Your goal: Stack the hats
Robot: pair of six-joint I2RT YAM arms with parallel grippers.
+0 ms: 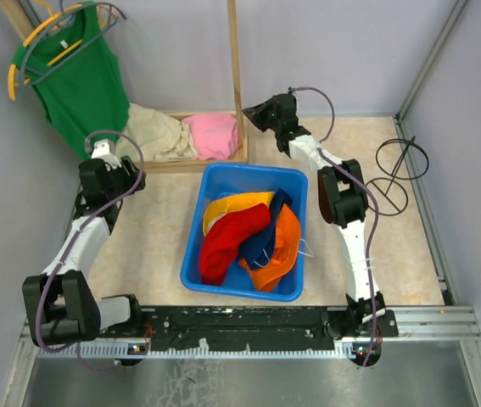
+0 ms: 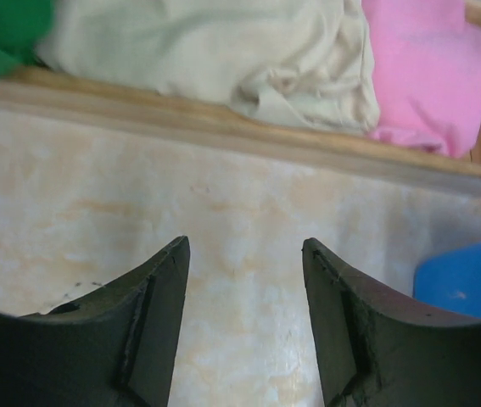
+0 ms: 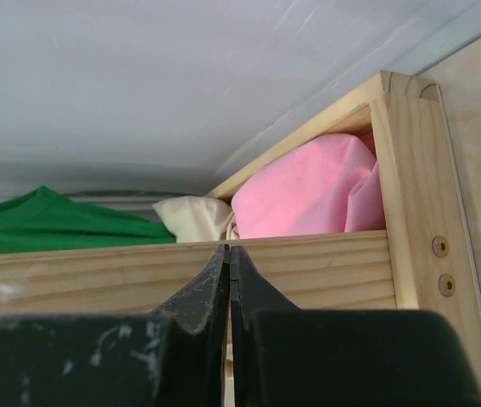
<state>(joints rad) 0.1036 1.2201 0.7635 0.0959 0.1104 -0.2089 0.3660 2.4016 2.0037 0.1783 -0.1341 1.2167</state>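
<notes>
Several hats lie jumbled in a blue bin (image 1: 215, 178) at the table's middle: a red hat (image 1: 226, 242), a yellow-orange hat (image 1: 227, 205), a navy blue hat (image 1: 265, 233) and a bright orange hat (image 1: 281, 250). My left gripper (image 1: 104, 151) is open and empty, over bare table left of the bin; its fingers (image 2: 159, 288) frame only tabletop. My right gripper (image 1: 250, 114) is shut and empty, at the far side of the bin beside the wooden tray. In the right wrist view its fingertips (image 3: 228, 254) touch each other. No hat shows in either wrist view.
A wooden tray (image 1: 223, 159) at the back holds beige cloth (image 1: 151, 131) and pink cloth (image 1: 213, 136). A green tank top (image 1: 79, 85) hangs on a hanger at back left. A wooden post (image 1: 236, 68) rises from the tray. A black wire stand (image 1: 397, 170) sits right.
</notes>
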